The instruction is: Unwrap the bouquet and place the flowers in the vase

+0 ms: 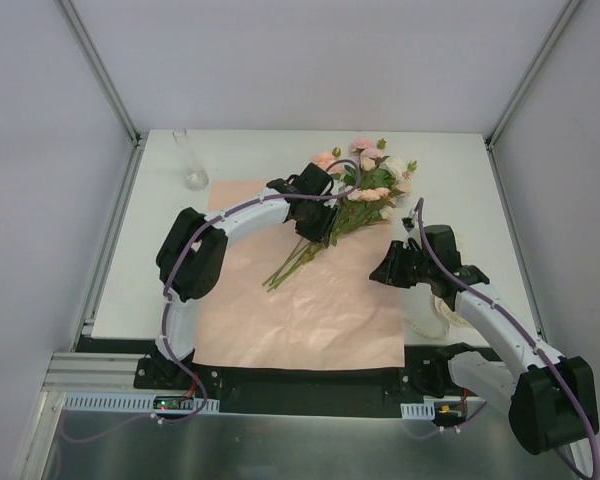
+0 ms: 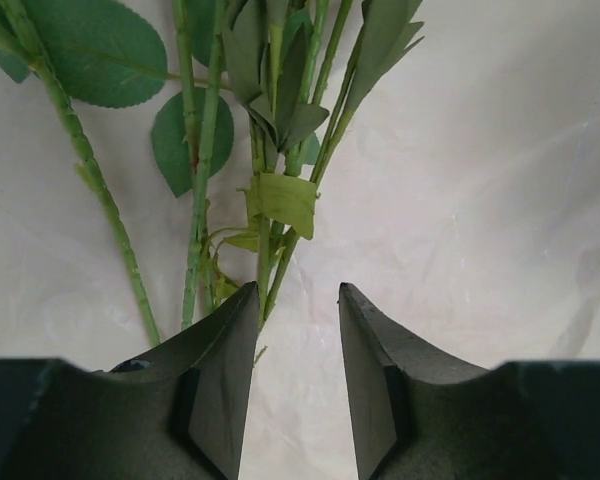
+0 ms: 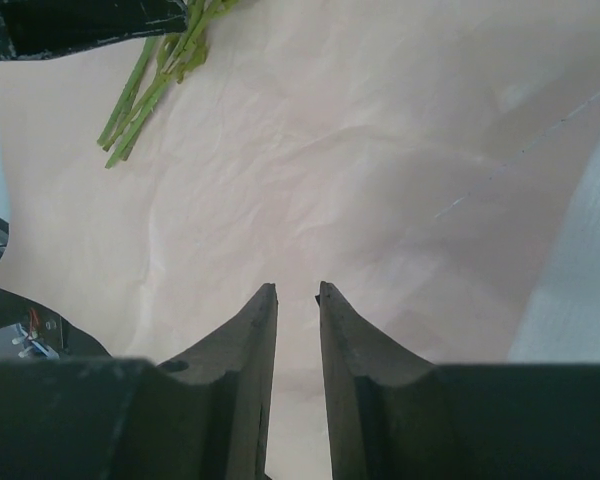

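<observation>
The unwrapped flowers lie on the far right part of a flat pink paper sheet, blooms toward the back and stem ends pointing at the near left. My left gripper hovers over the stems, open. In the left wrist view the green stems run just past the left finger, and nothing sits inside the left gripper. My right gripper is over the paper's right edge. In its wrist view the right gripper is open by a narrow gap and empty. The clear vase stands upright at the far left.
A cream ribbon lies beside the paper's near right corner, under the right arm. The paper covers most of the table's middle. Stem ends show at the right wrist view's top left. White walls and frame posts surround the table.
</observation>
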Controlling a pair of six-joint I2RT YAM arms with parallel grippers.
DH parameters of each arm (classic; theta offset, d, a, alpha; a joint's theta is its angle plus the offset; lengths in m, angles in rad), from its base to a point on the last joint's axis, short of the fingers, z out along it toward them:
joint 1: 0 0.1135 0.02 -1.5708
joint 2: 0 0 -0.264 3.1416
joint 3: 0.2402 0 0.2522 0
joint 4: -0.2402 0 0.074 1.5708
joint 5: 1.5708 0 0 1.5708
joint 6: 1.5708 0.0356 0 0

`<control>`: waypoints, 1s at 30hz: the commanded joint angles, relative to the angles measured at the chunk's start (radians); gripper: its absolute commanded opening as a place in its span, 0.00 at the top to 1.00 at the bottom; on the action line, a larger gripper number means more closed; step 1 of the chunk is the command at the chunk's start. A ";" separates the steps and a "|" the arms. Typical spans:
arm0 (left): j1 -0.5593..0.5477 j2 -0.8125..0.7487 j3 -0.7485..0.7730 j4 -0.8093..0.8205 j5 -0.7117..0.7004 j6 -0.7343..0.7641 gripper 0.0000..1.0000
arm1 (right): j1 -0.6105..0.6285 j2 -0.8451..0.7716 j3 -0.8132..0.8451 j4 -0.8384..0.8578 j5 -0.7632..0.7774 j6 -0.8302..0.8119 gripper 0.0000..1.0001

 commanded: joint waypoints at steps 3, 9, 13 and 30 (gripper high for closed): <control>-0.013 0.033 -0.013 -0.027 -0.033 0.045 0.64 | -0.009 0.015 0.019 0.000 -0.051 -0.016 0.73; -0.027 0.055 -0.011 -0.027 -0.041 0.052 0.68 | -0.009 0.026 0.038 0.000 -0.051 -0.015 0.73; -0.038 0.064 -0.008 -0.027 -0.047 0.062 0.71 | -0.009 0.030 0.038 -0.001 -0.056 -0.017 0.73; -0.062 0.090 -0.008 -0.027 -0.061 0.074 0.80 | -0.009 0.038 0.051 -0.013 -0.065 -0.017 0.73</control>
